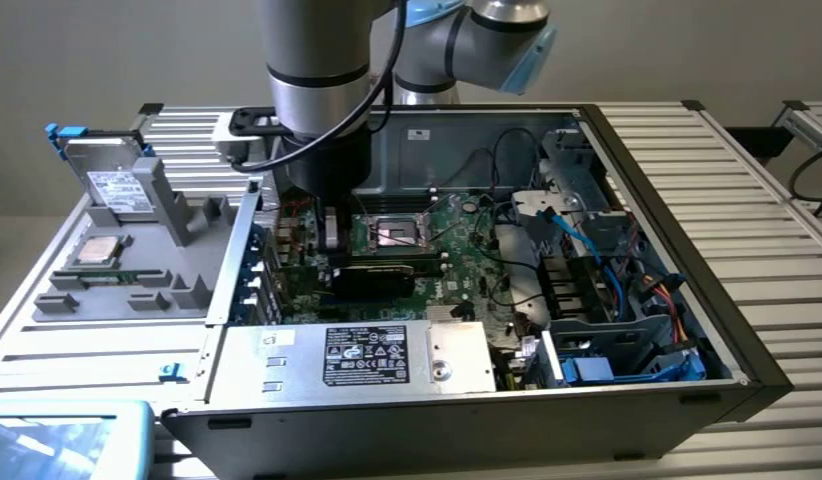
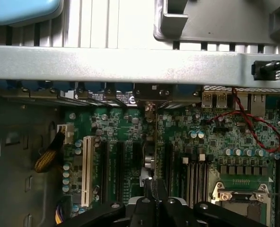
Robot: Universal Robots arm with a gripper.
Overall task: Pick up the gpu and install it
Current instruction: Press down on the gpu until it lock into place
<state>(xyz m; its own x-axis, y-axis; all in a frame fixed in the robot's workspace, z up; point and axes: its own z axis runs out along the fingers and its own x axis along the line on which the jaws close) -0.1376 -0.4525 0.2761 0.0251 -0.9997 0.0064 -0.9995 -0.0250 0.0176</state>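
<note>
My gripper (image 1: 335, 238) is down inside the open computer case (image 1: 678, 180), over the green motherboard (image 1: 451, 255). It is shut on the gpu (image 1: 371, 276), whose black cooler shows just under the wrist. In the wrist view the gpu (image 2: 152, 142) is edge-on, a thin upright line running from my gripper (image 2: 154, 202) to its silver end bracket (image 2: 152, 92) at the case's rear wall. The card stands among the black expansion slots (image 2: 117, 165), close to the board; whether it is seated I cannot tell.
The CPU socket (image 1: 395, 232) lies just beside the card. The power supply (image 1: 371, 355) fills the near corner, and cables and blue drive bays (image 1: 625, 300) crowd the exterior view's right. A grey parts tray (image 1: 131, 270) outside the case holds a labelled silver drive (image 1: 115, 190).
</note>
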